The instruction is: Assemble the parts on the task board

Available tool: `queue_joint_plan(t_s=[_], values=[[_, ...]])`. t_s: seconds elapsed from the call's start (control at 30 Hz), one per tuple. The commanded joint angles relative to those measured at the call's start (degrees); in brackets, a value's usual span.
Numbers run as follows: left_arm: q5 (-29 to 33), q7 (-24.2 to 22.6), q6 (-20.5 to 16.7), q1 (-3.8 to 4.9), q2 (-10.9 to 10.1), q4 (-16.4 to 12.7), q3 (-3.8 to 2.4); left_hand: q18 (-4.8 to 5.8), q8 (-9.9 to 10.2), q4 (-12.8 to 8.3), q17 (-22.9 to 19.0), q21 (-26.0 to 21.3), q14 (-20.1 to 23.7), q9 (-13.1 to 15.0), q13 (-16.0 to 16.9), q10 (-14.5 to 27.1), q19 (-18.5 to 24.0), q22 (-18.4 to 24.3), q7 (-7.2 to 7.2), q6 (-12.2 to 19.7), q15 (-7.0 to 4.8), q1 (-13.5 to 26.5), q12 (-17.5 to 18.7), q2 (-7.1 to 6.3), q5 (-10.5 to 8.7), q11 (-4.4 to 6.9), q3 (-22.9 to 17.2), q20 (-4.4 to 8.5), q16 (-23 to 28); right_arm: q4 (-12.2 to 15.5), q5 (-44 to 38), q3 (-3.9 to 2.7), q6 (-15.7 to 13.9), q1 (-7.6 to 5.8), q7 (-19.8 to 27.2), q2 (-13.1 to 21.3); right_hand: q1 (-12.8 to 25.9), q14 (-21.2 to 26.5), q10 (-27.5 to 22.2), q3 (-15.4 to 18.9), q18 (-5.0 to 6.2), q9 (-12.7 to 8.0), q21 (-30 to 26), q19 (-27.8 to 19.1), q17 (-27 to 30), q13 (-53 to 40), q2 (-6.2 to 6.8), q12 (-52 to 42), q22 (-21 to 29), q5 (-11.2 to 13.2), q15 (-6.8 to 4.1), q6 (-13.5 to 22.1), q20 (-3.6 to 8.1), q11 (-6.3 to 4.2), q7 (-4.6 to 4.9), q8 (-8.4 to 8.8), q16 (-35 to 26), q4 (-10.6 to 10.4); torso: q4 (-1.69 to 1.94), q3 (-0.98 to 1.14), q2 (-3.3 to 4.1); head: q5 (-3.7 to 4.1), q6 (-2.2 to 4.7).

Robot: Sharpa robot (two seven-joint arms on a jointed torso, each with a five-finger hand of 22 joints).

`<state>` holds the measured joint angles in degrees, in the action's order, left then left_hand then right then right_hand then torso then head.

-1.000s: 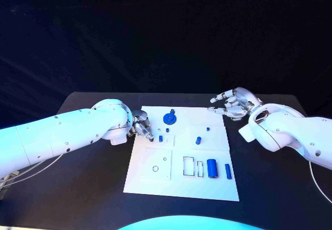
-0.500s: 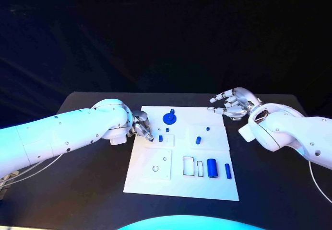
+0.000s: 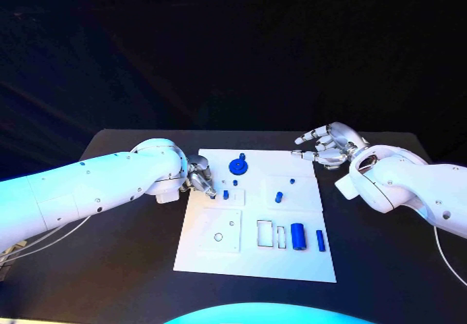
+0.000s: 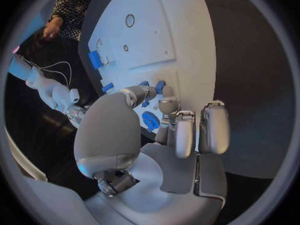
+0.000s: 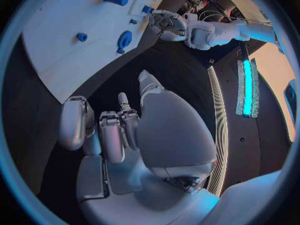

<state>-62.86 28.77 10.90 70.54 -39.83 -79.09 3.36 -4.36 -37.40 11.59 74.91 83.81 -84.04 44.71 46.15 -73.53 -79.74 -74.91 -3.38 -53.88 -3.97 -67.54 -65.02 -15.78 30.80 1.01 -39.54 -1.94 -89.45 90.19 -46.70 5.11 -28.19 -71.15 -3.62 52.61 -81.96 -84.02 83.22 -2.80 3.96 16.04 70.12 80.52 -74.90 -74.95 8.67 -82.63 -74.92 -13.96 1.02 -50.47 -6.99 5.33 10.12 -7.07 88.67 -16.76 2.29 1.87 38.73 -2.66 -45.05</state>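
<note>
The white task board lies mid-table. On it are a blue gear-like disc, small blue pegs, a blue cylinder and a blue bar. My left hand is at the board's left edge, fingers curled down beside the left peg. In the left wrist view its fingertips flank that peg; whether they pinch it is unclear. My right hand hovers off the board's far right corner, fingers apart and holding nothing. The right wrist view shows that hand over the table beside the board.
The black table has bare room right and left of the board. Outlined slots and a small ring mark sit on the board's near half. Thin cables trail off the table's left side.
</note>
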Motion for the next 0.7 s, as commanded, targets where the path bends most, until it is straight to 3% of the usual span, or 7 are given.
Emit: queue_joint_plan(t_s=[0.03, 0.57, 0.7], values=[[0.49, 0.18, 1.42, -0.14, 0.48, 0.3, 0.22, 1.07, -0.03, -12.56, 14.43, 0.36, -5.76, -0.02, -0.01, -0.15, -0.35, -1.51, 0.1, -0.47, -0.48, -0.13, -0.32, 0.29, 0.21, 0.22, -12.17, -0.01, -0.22, 0.08, -0.14, -0.01, 0.1, 0.03, 0.48, 0.0, 0.35, -4.81, -0.25, 0.14, 0.56, -0.06, -0.21, -0.11, -10.38, -6.8, -0.41, 0.08, -1.57, -0.19, -0.1, -0.31, 0.19, -0.1, 0.01, 0.12, -0.4, 0.1, -0.05, 0.01, 0.05, 0.04, -0.17], [0.74, 0.33, 2.21, -0.29, 1.13, 1.19, 0.43, 1.01, 0.22, -12.21, 14.2, 0.21, -5.69, -0.06, -0.5, 0.0, -0.09, -1.21, -0.01, -0.36, -0.38, 0.4, 0.07, 0.65, -0.06, 0.11, -11.77, -0.05, -0.1, 0.02, -0.14, -0.01, 0.09, 0.03, 0.54, 0.07, 0.35, -4.81, -0.3, 0.1, 0.56, -0.14, -0.29, -0.07, -10.39, -6.72, -0.42, 0.14, -1.58, -0.27, -0.14, -0.41, 0.22, -0.13, -0.02, 0.12, -0.41, 0.12, 0.05, -0.04, -0.05, 0.2, -0.41], [0.91, 0.3, 2.15, -0.29, 1.07, 1.41, 0.45, 0.93, 0.56, -10.9, 13.99, -0.29, -5.62, 0.25, -1.17, 0.03, 0.39, -0.7, 0.22, 0.54, -0.2, 2.07, 0.69, 1.21, -1.16, 0.07, -7.74, -0.4, 0.01, -0.01, -0.14, -0.01, 0.07, 0.03, 0.55, 0.11, 0.34, -4.8, -0.33, 0.1, 0.58, -0.16, -0.39, -0.11, -10.35, -6.68, -0.41, 0.17, -1.52, -0.27, -0.14, -0.41, 0.22, -0.13, -0.02, 0.12, -0.42, 0.12, 0.04, -0.04, -0.07, 0.19, -0.4]])
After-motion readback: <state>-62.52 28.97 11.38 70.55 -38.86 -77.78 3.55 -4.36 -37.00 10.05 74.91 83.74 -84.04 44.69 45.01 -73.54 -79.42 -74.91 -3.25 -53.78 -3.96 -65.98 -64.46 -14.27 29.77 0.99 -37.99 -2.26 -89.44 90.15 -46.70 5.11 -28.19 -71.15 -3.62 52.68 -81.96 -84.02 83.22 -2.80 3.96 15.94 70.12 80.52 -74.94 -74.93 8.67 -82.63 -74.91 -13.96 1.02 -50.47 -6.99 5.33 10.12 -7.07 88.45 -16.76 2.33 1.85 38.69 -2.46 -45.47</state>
